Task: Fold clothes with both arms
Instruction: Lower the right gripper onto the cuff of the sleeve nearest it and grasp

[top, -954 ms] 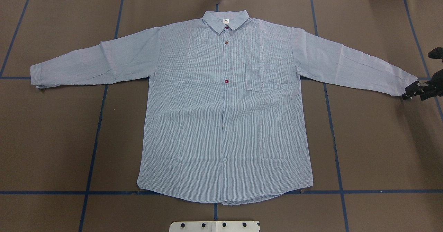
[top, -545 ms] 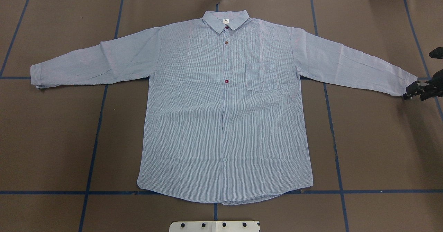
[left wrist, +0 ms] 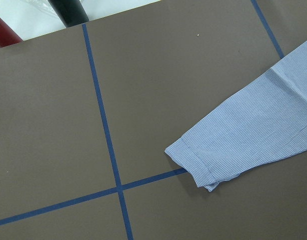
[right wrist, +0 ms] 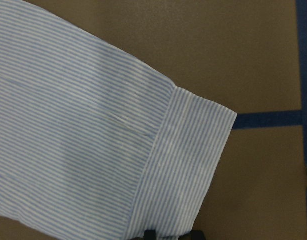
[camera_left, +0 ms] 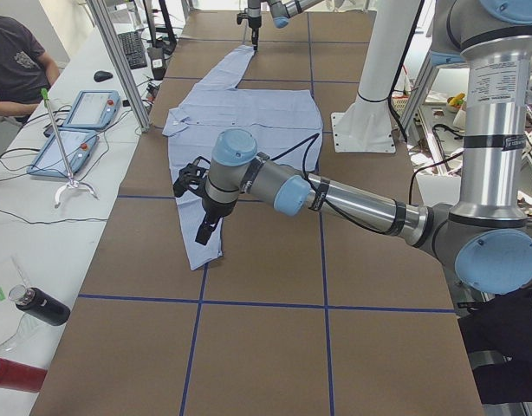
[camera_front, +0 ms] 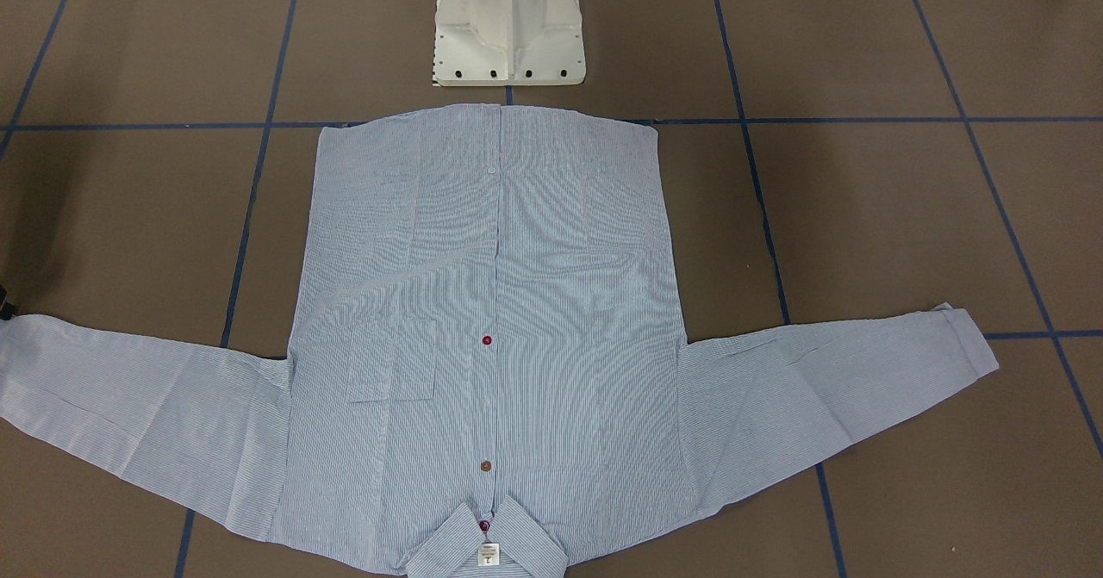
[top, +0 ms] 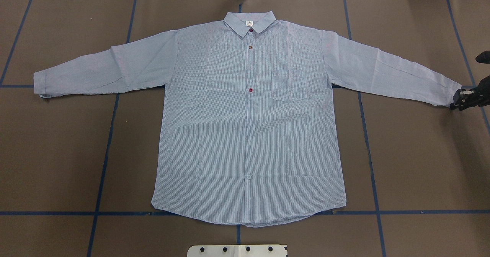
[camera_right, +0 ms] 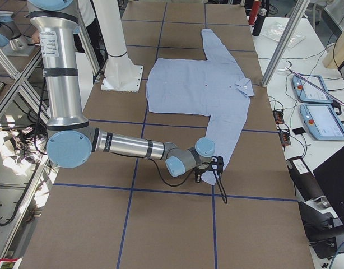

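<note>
A: What has changed in the last second?

B: Very little. The right gripper (top: 454, 100) has slid slightly outward, toward the table's right edge. It is still at the near corner of the right cuff (top: 448, 92). The shirt (top: 249, 126) has not moved.

A: Is it gripping the cloth?

B: It seems not. In the right wrist view its fingertips (right wrist: 149, 235) stand apart at the near edge of the cuff, unclenched. The robot is already closing them on the cuff, but folding has not begun.

A: And the other arm?

B: The left gripper (camera_left: 203, 227) hangs above the left cuff (left wrist: 193, 162). Only the side view shows it, so I cannot tell whether it is spread or closed.

A: Where is the shirt?

B: It lies flat on the brown table (top: 57, 153), front up. The collar is at the far side, the hem is near the robot, and both sleeves are spread wide.

A: Are there any containers?

B: None on the table. A black bottle (camera_left: 41, 308) and a red bottle (camera_left: 10, 373) lie on the white bench beyond the left end. What is inside them cannot be seen.
</note>
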`<state>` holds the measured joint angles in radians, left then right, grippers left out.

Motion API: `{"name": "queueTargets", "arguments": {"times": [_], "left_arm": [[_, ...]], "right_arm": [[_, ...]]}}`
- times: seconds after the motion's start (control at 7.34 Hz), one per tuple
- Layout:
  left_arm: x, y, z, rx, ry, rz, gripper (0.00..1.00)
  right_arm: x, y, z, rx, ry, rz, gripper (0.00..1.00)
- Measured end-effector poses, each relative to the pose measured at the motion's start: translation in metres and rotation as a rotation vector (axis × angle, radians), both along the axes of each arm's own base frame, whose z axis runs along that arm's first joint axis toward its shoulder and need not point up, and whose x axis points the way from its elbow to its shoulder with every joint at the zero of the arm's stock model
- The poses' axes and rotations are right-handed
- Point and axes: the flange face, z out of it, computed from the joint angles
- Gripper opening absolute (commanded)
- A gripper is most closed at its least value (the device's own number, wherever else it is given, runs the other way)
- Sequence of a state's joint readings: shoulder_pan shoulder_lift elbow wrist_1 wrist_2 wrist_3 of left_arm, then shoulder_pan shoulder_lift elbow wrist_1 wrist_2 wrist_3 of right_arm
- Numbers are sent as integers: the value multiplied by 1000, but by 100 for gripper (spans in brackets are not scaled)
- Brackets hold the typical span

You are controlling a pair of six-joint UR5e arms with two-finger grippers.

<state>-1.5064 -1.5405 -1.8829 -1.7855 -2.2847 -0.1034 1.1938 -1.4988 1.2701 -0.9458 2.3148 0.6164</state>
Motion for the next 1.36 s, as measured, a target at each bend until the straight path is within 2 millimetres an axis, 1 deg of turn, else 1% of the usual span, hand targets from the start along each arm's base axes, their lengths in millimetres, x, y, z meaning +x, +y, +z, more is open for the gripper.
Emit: {"name": "queueTargets", "arguments": {"times": [0.14, 0.27, 0.41, 0.55, 0.82, 0.95, 1.09, 1.23, 1.36], "left_arm": [[0, 0, 0, 0, -1, 0, 99], [0, 0, 0, 1, -2, -1, 99], [-1, -1, -2, 4, -4, -2, 99], [-1, -3, -4, 8, -5, -3, 99], [-1, -4, -7, 12, -5, -5, 99], [-1, -5, -8, 12, -6, -5, 99], [-1, -5, -7, 12, -6, -5, 99], [-1, -5, -7, 12, -7, -5, 99], [-1, -5, -7, 11, -7, -5, 99]], "right_arm": [[0, 0, 0, 0, 0, 1, 27], [0, 0, 0, -1, 0, 2, 25], [0, 0, 0, -3, 0, 3, 11], [2, -1, -1, -4, -1, 8, 0], [12, -7, -7, 1, -15, 25, 0], [15, -14, -14, 4, -34, 29, 0], [18, -17, -18, 5, -50, 30, 14], [19, -19, -19, 5, -55, 31, 67], [19, -19, -17, 2, -54, 31, 71]]}}
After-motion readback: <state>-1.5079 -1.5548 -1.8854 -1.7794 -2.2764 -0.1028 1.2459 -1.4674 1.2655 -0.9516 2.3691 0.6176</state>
